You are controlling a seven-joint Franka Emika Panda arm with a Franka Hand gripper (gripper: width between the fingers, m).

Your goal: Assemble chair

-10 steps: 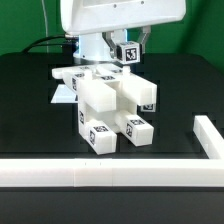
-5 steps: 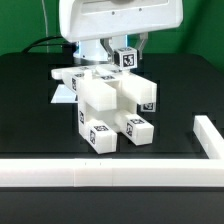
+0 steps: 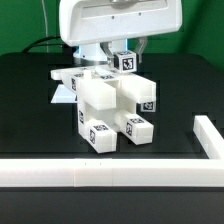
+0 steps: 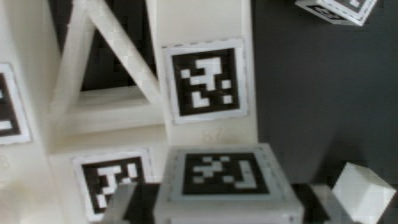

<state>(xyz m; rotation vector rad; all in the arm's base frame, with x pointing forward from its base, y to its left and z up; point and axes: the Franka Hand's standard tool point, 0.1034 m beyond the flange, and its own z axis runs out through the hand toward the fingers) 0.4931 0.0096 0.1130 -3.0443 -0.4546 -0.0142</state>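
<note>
1. On the black table [image 3: 30,110], near its middle, the chair [image 3: 110,105] is lying as a partly joined cluster of chunky white parts, each carrying small black-and-white tags.
2. Above the chair's rear, I am watching the pincer [image 3: 127,54] hanging down from the white arm [image 3: 120,20]. It is gripping a small tagged piece [image 3: 126,62], its jaws drawn narrow against two sides of that piece.
3. In the exterior view the piece is hanging just over the chair's top. I cannot tell whether the two are touching.
4. In the wrist view the piece [image 4: 219,172] is sitting between the dark fingers [image 4: 139,200], its tag facing the camera.
5. Beyond the piece, white bars of the chair [image 4: 107,90] are showing, one upright and one slanting. A broad upright face is carrying a tall tag [image 4: 210,85].
6. Bare table [image 4: 311,110] is showing beside those bars, and a second tagged block [image 4: 347,10] is peeking in at one corner, well apart from the held piece.
7. Behind the chair, toward the exterior view's left, the marker board [image 3: 63,78] is lying flat, partly hidden by the chair.
8. A low white rail [image 3: 100,172] is running along the table's near edge and turning back at the exterior view's right, well apart from the chair.
</note>
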